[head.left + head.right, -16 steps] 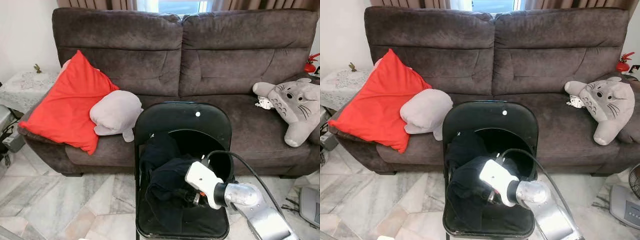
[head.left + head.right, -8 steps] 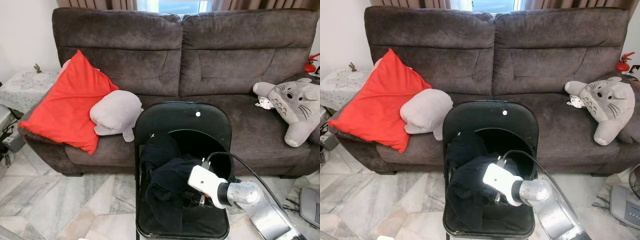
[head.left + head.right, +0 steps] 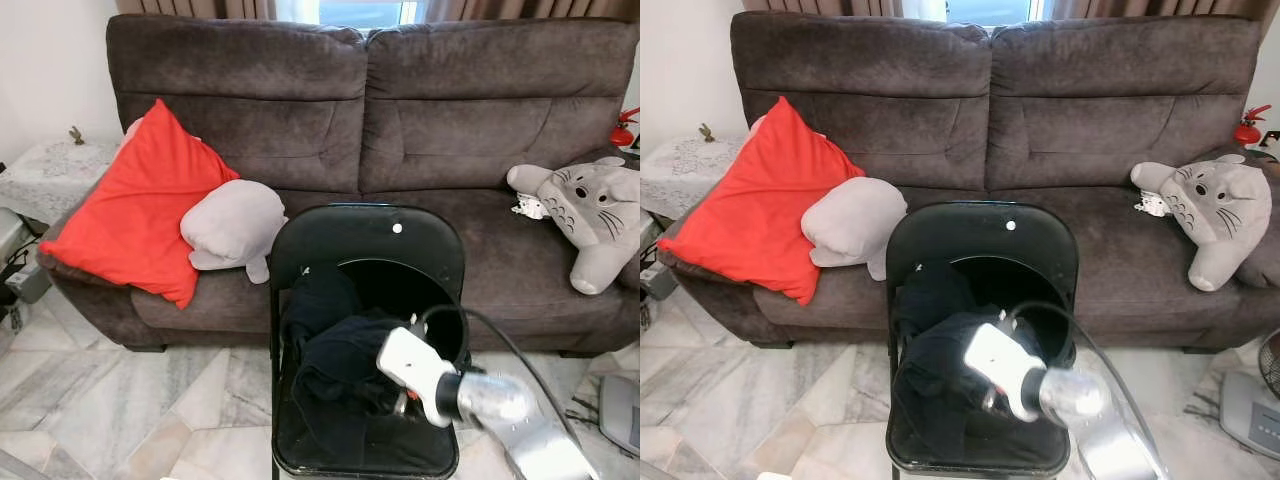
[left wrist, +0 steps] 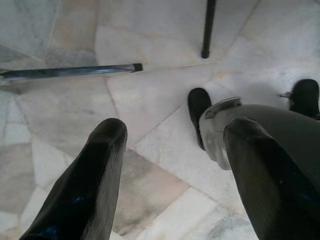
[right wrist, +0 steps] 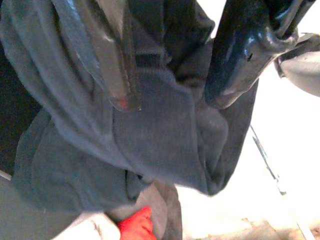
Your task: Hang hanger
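While the right gripper (image 5: 170,70) pinches dark cloth (image 3: 335,375) low centre, its wrist has barely moved; left fingers (image 4: 90,185) spread, idle.

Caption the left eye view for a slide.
Right claw reaches into dark clothing piled on a black folding chair before a sofa.

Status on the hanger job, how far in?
Early. Done: the right hand has reached the dark garment piled on the black chair. In hand: the right wrist view shows its fingers pressed into the garment's folds; whether they grip it is unclear. No hanger or rail can be made out. The left hand hangs open over the floor. Left: lift, carry, hang.
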Available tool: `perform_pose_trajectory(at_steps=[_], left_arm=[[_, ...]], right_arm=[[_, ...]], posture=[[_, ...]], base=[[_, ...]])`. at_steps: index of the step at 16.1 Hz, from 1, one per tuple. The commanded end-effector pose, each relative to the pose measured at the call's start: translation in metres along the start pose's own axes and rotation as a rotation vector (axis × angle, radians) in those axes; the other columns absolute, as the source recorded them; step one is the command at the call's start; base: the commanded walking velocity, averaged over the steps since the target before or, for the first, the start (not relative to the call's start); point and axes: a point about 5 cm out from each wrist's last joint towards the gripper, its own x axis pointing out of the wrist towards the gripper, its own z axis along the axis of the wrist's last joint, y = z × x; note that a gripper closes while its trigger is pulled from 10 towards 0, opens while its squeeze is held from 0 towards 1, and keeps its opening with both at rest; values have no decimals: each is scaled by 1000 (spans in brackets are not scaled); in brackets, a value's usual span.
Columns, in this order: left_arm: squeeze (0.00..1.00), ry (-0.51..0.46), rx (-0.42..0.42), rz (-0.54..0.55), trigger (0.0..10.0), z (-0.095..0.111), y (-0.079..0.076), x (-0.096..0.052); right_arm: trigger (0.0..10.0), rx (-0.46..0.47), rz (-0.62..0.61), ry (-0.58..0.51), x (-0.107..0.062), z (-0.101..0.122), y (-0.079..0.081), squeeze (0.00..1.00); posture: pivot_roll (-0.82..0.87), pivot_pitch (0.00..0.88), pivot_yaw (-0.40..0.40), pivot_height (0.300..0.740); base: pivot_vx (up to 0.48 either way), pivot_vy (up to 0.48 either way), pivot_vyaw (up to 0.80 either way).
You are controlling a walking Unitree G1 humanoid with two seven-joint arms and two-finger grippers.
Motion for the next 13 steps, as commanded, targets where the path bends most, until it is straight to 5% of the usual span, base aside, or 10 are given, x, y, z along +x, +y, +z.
perform_pose_trajectory(at_steps=[1, 7, 13], left_arm=[[0, 29, 16, -7, 10000, -7, -3, -1], [0, 32, 15, -10, 10000, -7, -7, 0], [0, 40, 19, -11, 10000, -10, -8, -1]], right_arm=[[10000, -4, -5, 10, 0, -2, 0, 0], [10000, 41, -169, 67, 5, -8, -21, 0], [10000, 64, -126, 37, 10, -7, -15, 0]], posture=[[-14, 81, 42, 740], [-8, 87, 44, 740], [-3, 90, 44, 740]], base=[[0, 0, 0], [0, 0, 0], [0, 0, 0]])
